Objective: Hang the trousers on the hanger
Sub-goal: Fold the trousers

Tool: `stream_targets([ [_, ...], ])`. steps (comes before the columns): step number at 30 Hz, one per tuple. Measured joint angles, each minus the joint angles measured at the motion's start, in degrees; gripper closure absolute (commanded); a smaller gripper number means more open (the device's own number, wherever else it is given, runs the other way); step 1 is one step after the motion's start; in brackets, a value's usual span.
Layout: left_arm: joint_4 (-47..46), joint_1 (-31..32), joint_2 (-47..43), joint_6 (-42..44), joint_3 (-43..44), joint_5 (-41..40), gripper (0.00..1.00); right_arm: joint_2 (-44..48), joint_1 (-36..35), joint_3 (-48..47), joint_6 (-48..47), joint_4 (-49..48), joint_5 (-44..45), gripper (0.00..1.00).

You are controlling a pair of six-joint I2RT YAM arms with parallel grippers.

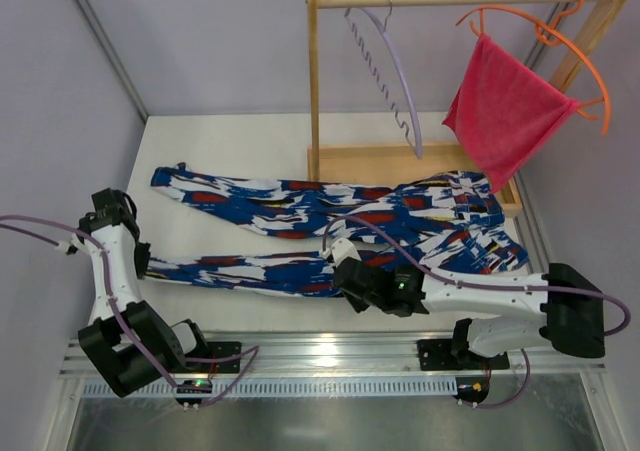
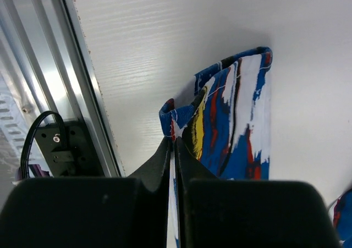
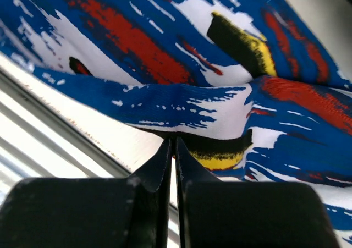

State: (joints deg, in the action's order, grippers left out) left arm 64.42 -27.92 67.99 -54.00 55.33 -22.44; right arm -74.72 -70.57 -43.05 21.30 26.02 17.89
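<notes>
The trousers [image 1: 330, 221] lie flat on the white table [image 1: 230, 141] in front of the wooden rack [image 1: 313, 81]. Their waist end sits just before the rack's base tray and both legs stretch away to the left of it. One leg lies nearer the rack and the other nearer the arm bases.

The lavender hanger [image 1: 400, 81] hangs by its silver hook from the rack's top bar, close to the left post (its zigzag lower bar slants down toward the base). It is well apart from the trousers. Farther right on the same bar hangs an orange hanger [image 1: 560, 41] with a pink-red cloth [image 1: 505, 111] draped over it.

The left gripper [image 1: 143, 259] is far to the left of the rack, at the cuff of the nearer leg. In its wrist view the left gripper [image 2: 175, 149] has its fingers pressed together, with a strip of the blue-and-white fabric caught between them (the cuff folds up just past the tips).

The right gripper [image 1: 345, 276] is in front of the rack's left part, at the near edge of the same leg. Seen close, the right gripper [image 3: 172, 146] has its fingers closed. The tips nip the cloth at a black-and-yellow patch under a raised fold.
</notes>
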Motion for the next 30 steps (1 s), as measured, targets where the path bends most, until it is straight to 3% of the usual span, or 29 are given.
stream_targets([
  [4, 1.09, 0.0, -0.02, -0.04, 1.09, -0.98, 1.0, 6.6, 0.0, 0.55, 2.12, 1.81, 0.07, 0.96],
  [21, 7.28, -0.02, -4.42, 0.22, 4.81, -4.7, 1.0, 5.88, -0.11, 1.09, 7.61, 2.67, -0.55, 0.94],
  [22, 7.41, -0.04, -4.37, 0.15, 4.74, -4.9, 0.97, 6.21, -0.13, 1.6, 7.87, 2.38, -1.29, 0.88],
  [24, 7.67, -0.13, -4.42, 0.13, 4.42, -5.57, 0.7, 7.41, -0.37, 3.15, 8.76, 2.86, -2.86, 0.69],
  [25, 7.61, -0.37, -4.42, 0.02, 4.33, -6.19, 0.49, 8.04, -0.39, 3.91, 9.09, 3.58, -3.21, 0.64],
  [27, 7.32, -0.96, -4.76, -0.68, 4.35, -7.15, 0.42, 9.62, -0.37, 5.22, 9.42, 5.95, -3.93, 0.53],
  [30, 7.26, -1.11, -5.66, -1.29, 5.05, -7.32, 0.41, 12.7, -0.37, 5.55, 10.16, 8.79, -4.28, 0.5],
])
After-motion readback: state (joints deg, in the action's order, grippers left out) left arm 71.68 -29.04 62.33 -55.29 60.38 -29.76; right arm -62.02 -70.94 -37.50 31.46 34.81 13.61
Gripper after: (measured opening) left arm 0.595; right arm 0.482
